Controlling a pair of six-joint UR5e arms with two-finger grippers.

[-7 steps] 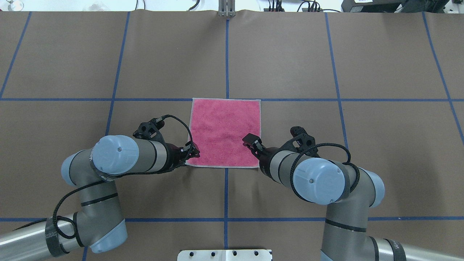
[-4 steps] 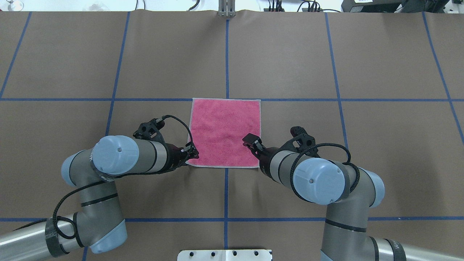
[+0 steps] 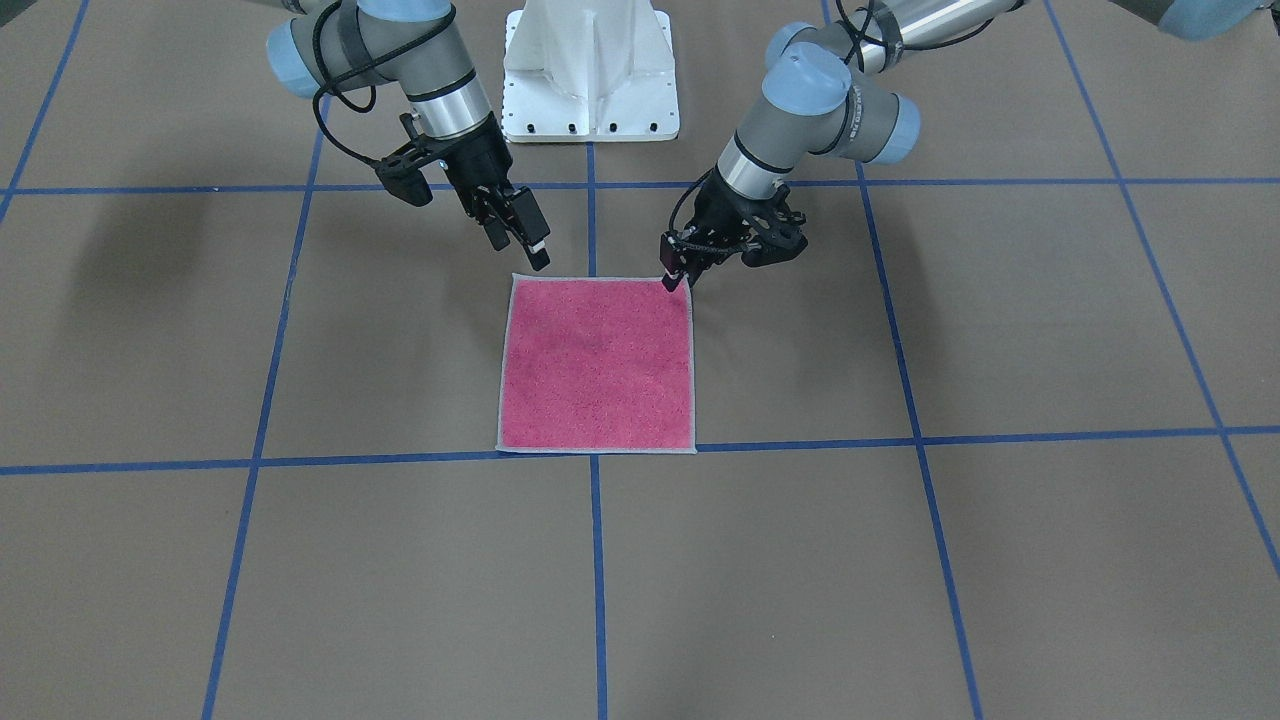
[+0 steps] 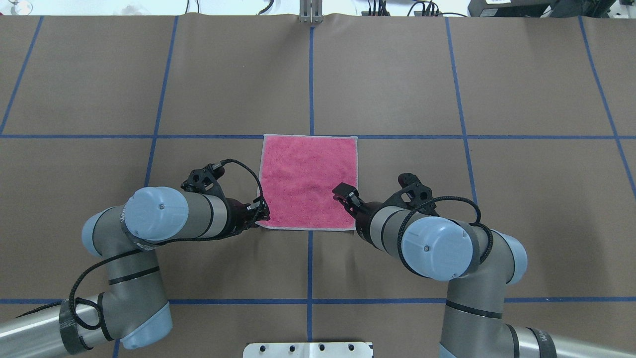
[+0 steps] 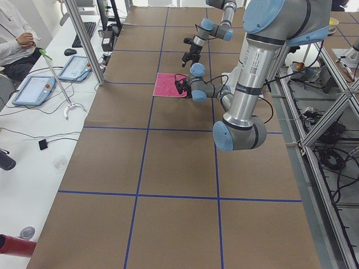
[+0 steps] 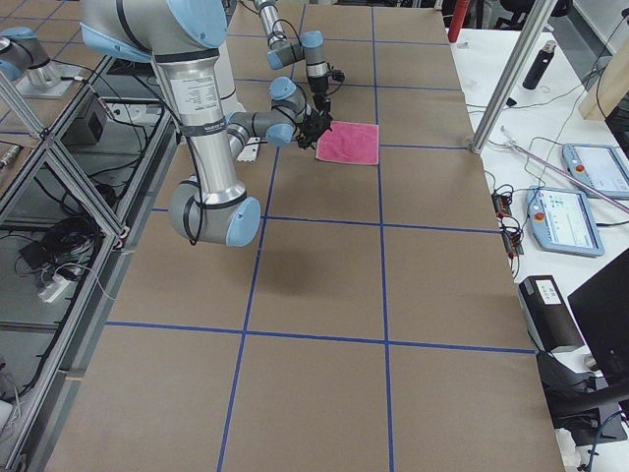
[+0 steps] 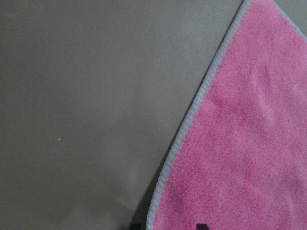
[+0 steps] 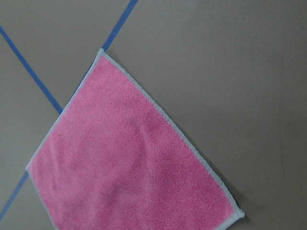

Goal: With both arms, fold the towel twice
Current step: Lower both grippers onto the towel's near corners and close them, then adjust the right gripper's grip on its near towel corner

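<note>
The towel (image 4: 308, 181) lies flat and unfolded on the brown table, pink face up, with its pale hem showing all round. My left gripper (image 4: 262, 213) is low at the towel's near left corner. In the left wrist view its two fingertips (image 7: 135, 225) stand apart on either side of the hem, so it is open. In the front-facing view the left gripper (image 3: 674, 277) touches that corner of the towel (image 3: 598, 365). My right gripper (image 4: 346, 195) is open and hovers above the near right corner, clear of the cloth (image 3: 525, 240).
Blue tape lines (image 4: 310, 74) divide the brown table into squares. The white bolted pedestal (image 3: 590, 70) stands between the arms' bases. In the exterior left view a side bench with tablets (image 5: 33, 89) and a metal post (image 5: 84, 39) lie beyond the table's far edge.
My left arm has barely moved, and its gripper has begun to close at the towel's near left corner. The right arm and the towel have not moved.
</note>
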